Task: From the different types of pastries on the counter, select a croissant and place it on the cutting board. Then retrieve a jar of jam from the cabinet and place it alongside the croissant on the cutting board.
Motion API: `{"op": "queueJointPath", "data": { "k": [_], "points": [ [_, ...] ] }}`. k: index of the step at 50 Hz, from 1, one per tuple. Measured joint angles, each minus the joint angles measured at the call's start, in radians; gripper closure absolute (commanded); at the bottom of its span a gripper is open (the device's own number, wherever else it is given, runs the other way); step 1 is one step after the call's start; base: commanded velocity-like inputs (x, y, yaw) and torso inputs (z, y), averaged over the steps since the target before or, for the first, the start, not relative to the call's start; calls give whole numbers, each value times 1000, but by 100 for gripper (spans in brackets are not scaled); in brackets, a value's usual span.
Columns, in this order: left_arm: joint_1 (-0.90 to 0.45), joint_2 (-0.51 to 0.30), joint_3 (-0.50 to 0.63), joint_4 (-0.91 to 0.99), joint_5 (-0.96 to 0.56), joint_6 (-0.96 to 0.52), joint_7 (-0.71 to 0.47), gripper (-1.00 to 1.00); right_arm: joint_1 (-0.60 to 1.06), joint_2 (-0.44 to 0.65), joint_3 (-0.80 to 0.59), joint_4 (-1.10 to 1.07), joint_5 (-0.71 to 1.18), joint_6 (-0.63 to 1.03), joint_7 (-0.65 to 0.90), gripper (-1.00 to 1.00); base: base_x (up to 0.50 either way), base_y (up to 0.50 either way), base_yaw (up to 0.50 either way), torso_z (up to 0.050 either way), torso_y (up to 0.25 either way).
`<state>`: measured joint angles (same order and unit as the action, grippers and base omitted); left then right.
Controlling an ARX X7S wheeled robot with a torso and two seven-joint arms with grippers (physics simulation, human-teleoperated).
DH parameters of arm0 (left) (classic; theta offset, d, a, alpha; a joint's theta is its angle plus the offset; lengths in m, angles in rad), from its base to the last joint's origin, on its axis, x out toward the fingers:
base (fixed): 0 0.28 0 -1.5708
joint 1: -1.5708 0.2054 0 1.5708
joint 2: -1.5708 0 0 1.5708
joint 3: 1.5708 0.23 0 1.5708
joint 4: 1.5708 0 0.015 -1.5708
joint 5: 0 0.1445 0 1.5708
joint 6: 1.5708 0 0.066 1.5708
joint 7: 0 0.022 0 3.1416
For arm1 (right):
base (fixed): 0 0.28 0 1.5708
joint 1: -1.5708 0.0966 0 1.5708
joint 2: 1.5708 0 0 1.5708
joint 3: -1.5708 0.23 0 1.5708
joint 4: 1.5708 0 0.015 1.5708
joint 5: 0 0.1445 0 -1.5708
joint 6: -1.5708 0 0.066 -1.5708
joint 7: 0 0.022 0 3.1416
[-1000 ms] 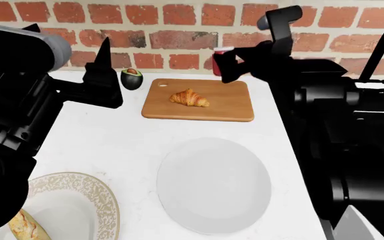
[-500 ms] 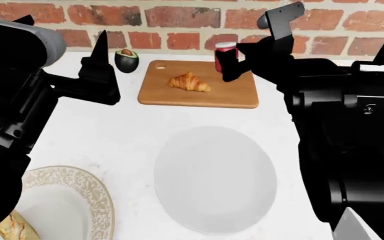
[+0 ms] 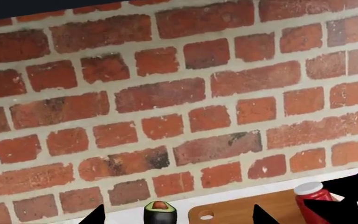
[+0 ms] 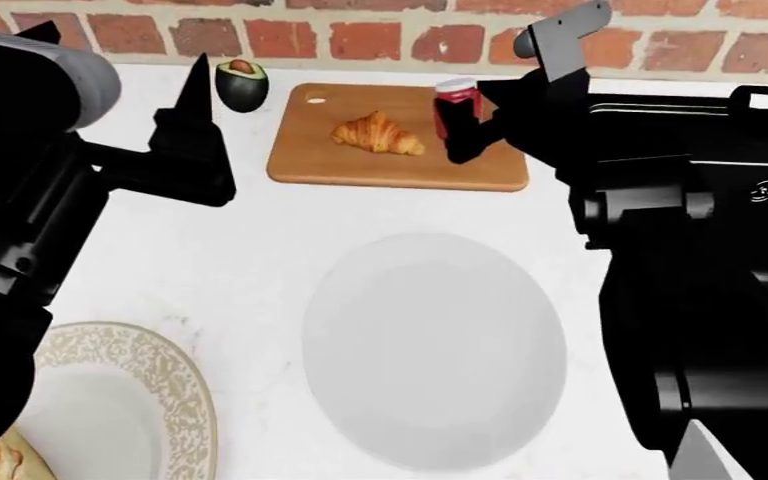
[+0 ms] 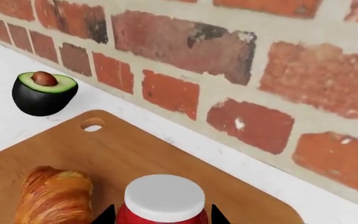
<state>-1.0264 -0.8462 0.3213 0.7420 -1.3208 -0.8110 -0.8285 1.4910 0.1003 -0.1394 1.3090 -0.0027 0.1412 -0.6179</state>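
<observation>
The jar of jam (image 4: pixel 456 105) is held upright in the right gripper (image 4: pixel 464 125), which is pinched on its sides just under the white lid. The jar is over the right part of the cutting board (image 4: pixel 357 165), just beside the croissant (image 4: pixel 379 133). Whether its bottom is touching the wood cannot be told from the pictures. In the right wrist view the white lid is seen from above, with the dark fingertips (image 5: pixel 104 215) on each side of it.

The jar looks hard, smooth and probably a little heavy, like glass. It could slip if squeezed too softly, and it could tip or crack if dropped. The sides below the lid look like the best place for it to be held, and it should be kept straight up and let go only once it is resting flat. The croissant is soft and flaky, so it should not be bumped or pressed.

The left gripper (image 4: pixel 195 100) is held above the table (image 4: pixel 224 270) near the halved avocado (image 4: pixel 240 83), and nothing is in it. Its fingertips (image 3: pixel 95 215) are seen spread apart in the left wrist view.

The table is white and smooth. A round white plate (image 4: pixel 435 350) lies closer to the robot, and a plate with a gold pattern (image 4: pixel 157 390) sits at the near left. A red brick wall (image 4: pixel 357 35) stands right behind the board, so there is little room at the back.
</observation>
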Motion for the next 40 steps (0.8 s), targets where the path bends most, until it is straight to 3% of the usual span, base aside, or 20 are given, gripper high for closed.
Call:
{"op": "queueJointPath", "data": {
  "k": [16, 17, 40],
  "points": [
    [1, -2, -7, -6, -6, 9, 1, -100, -2, 5, -26, 0, 15, -11, 26, 100, 0, 0, -1, 0, 0],
    [1, -3, -7, -6, -7, 10, 1, -100, -2, 5, -27, 0, 17, -11, 26, -100, 0, 0, -1, 0, 0],
    [-10, -10, -16, -5, -27, 12, -11, -100, 11, 13, -32, 0, 7, -19, 8, -100, 0, 0, 0, 0, 14]
  ]
}}
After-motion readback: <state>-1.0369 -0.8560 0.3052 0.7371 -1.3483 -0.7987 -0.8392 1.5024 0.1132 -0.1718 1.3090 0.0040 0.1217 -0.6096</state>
